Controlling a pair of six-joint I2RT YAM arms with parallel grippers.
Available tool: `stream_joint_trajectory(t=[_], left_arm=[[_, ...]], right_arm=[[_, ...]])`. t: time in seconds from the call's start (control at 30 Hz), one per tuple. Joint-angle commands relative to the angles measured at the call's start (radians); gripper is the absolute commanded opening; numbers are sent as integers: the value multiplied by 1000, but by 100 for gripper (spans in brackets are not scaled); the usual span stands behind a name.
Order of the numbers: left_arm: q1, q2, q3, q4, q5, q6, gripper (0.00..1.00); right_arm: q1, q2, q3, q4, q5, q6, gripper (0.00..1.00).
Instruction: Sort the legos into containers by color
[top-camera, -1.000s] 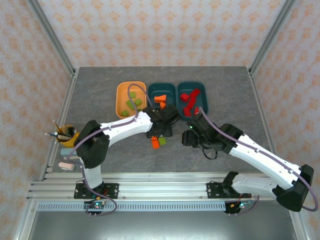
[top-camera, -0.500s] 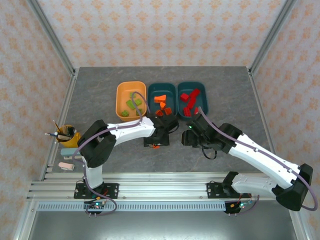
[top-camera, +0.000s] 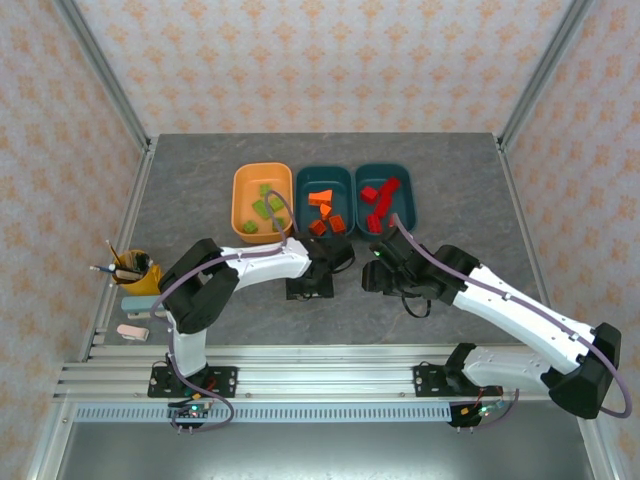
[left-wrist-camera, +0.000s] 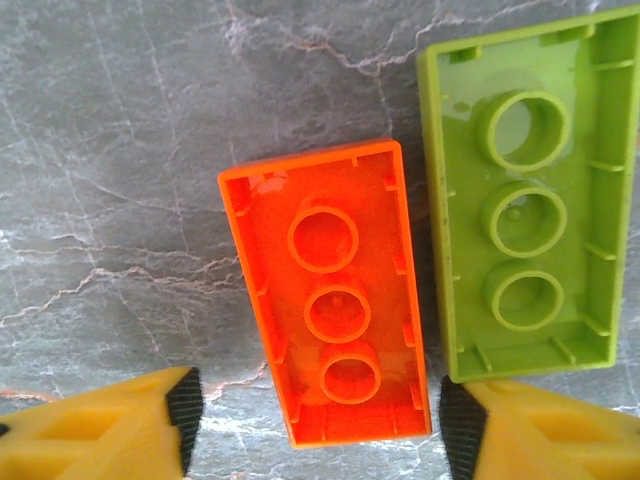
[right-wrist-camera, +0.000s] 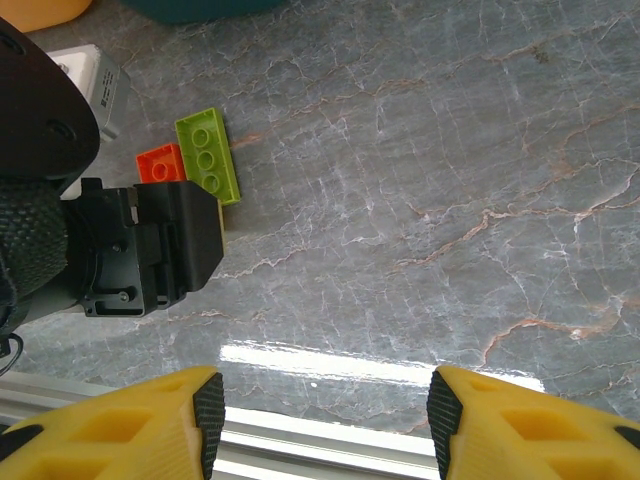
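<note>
at the near edge a metal rail (top-camera: 320, 385) carries both arm bases. just past it, far left, pastel erasers (top-camera: 133, 330) lie beside a yellow pencil cup (top-camera: 135, 272).

the right gripper (right-wrist-camera: 325, 425) hangs over the grey table (right-wrist-camera: 450, 200). its yellow fingers stand wide apart over bare stone, so it is open and holds no brick.

to its left, the left gripper (left-wrist-camera: 320, 430) points down at two loose bricks that lie mid-table, short of the tubs. its jaws are apart and straddle the near end of an orange brick (left-wrist-camera: 335, 290). bare stone shows between the left pad and the brick. the right pad sits just beside the brick's other long edge, and i cannot tell whether it touches. the orange brick lies flat on the table with its hollow underside up.

a lime green brick (left-wrist-camera: 525, 200) lies just beside it, also underside up, with a thin strip of table between the two. it reaches farther from the gripper than the orange one does, and its near end sits right at the right pad.

farther back, three tubs stand side by side in a row. the light orange tub (top-camera: 237, 200) on the left holds green legos (top-camera: 263, 207). the middle teal tub (top-camera: 330, 176) holds orange legos (top-camera: 322, 197). the right teal tub (top-camera: 409, 200) holds red legos (top-camera: 378, 200).
</note>
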Motion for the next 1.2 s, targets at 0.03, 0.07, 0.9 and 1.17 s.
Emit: stream_joint_trajectory(t=[0.03, 0.07, 0.9, 1.17], left_arm=[[18, 4, -22, 11, -37, 13, 56], [22, 4, -21, 10, -44, 21, 54], [133, -22, -102, 100, 13, 189, 32], [136, -195, -109, -19, -27, 198, 31]], right_arm=[[5, 6, 8, 9, 18, 4, 58], [5, 7, 8, 10, 17, 4, 58], [-7, -15, -25, 101, -37, -5, 60], [-21, -13, -9, 103, 0, -6, 60]])
